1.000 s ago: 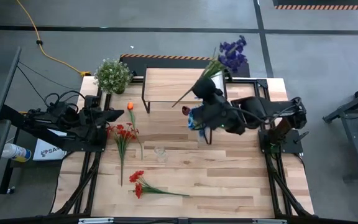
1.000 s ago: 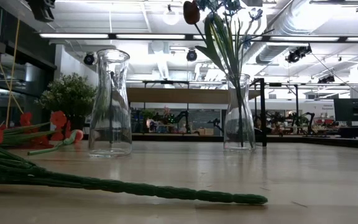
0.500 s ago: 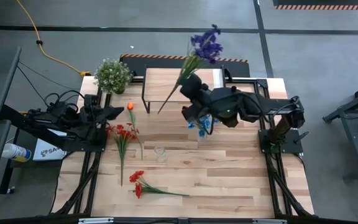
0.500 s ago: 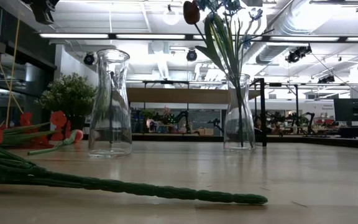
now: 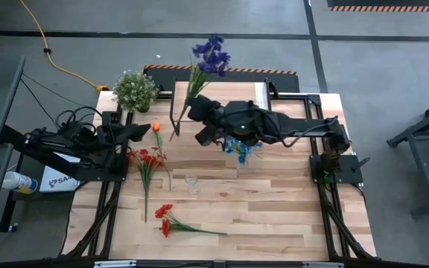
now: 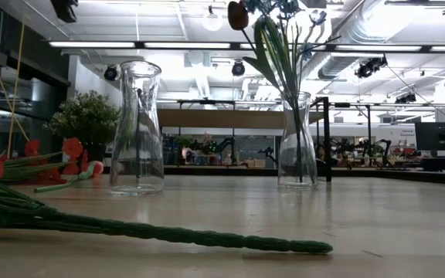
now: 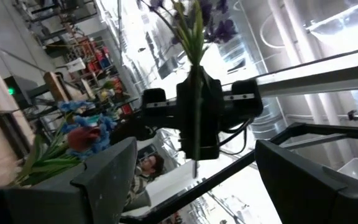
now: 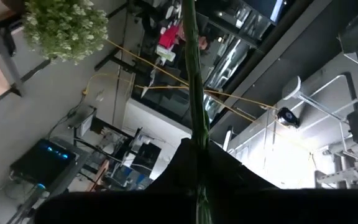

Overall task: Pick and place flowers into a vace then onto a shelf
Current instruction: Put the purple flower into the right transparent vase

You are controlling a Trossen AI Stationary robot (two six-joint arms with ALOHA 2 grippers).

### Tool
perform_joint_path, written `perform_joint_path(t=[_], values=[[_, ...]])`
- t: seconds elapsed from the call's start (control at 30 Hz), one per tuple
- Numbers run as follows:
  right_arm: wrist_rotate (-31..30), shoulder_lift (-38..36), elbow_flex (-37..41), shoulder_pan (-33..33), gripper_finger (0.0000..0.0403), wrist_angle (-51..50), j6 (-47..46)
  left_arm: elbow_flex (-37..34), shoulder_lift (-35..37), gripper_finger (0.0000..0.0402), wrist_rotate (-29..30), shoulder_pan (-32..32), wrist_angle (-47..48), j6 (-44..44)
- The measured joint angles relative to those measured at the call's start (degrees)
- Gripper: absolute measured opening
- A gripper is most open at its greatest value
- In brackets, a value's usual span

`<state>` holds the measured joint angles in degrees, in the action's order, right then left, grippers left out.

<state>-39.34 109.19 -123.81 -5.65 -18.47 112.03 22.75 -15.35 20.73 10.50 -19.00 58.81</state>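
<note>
Wooden table [image 5: 274, 216] in an open workshop. Right gripper [image 5: 193, 109] is clamped on the purple spray [image 5: 210, 55] by its stem, lifted over the shelf [image 5: 214, 103] at the table's far edge, probably for carrying to a vase. Left gripper [image 5: 141, 133] waits spread wide at the left edge. Red flowers [image 5: 149, 159] and an orange tulip [image 5: 156, 128] lie near it; the filled vase [image 6: 297, 139] and an empty vase [image 6: 137, 127] stand mid-table.

The right arm's tool [image 5: 194, 113] grips a long green-stemmed purple flower spray [image 5: 208, 56] above the light wood shelf [image 5: 222, 95].
</note>
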Motion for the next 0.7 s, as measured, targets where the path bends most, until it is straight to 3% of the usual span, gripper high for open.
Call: perform_joint_path(t=[0.37,0.7], values=[[3.93,2.19,0.00,0.46,0.0000,1.19,1.13,10.64,-14.34,0.0358,-0.66,0.00,0.11,-2.79],[4.97,2.20,0.00,-1.21,0.0000,1.19,1.18,23.13,-25.34,0.0358,-2.10,0.00,12.49,-3.08]])
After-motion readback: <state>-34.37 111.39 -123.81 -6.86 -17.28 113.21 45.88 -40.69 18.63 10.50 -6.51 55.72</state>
